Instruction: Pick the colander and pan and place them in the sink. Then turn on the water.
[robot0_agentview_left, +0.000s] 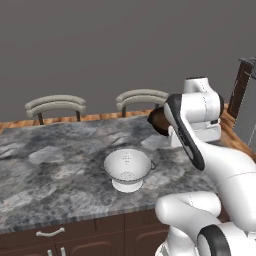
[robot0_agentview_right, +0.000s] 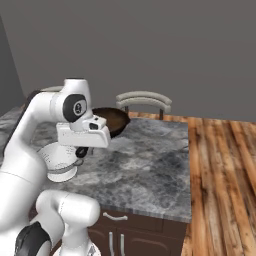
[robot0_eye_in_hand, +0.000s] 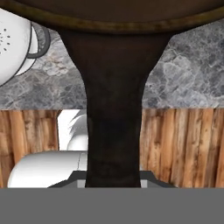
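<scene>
The gripper (robot0_agentview_right: 81, 151) holds the pan (robot0_agentview_right: 111, 120) by its handle above the bench (robot0_agentview_right: 145, 160), beside the colander (robot0_agentview_left: 127, 167), and such an end-grip could let the pan sag or twist loose.

The colander (robot0_agentview_left: 127, 169) is seen standing upright on its ring foot on the grey marbled counter (robot0_agentview_left: 55, 165), down and to the left of the arm's hand, well apart from it. The dark pan (robot0_agentview_left: 159, 120) is glimpsed just beside the hand, largely covered by the white arm. Two chair backs (robot0_agentview_left: 55, 106) are ranged beyond the counter's far edge.
</scene>
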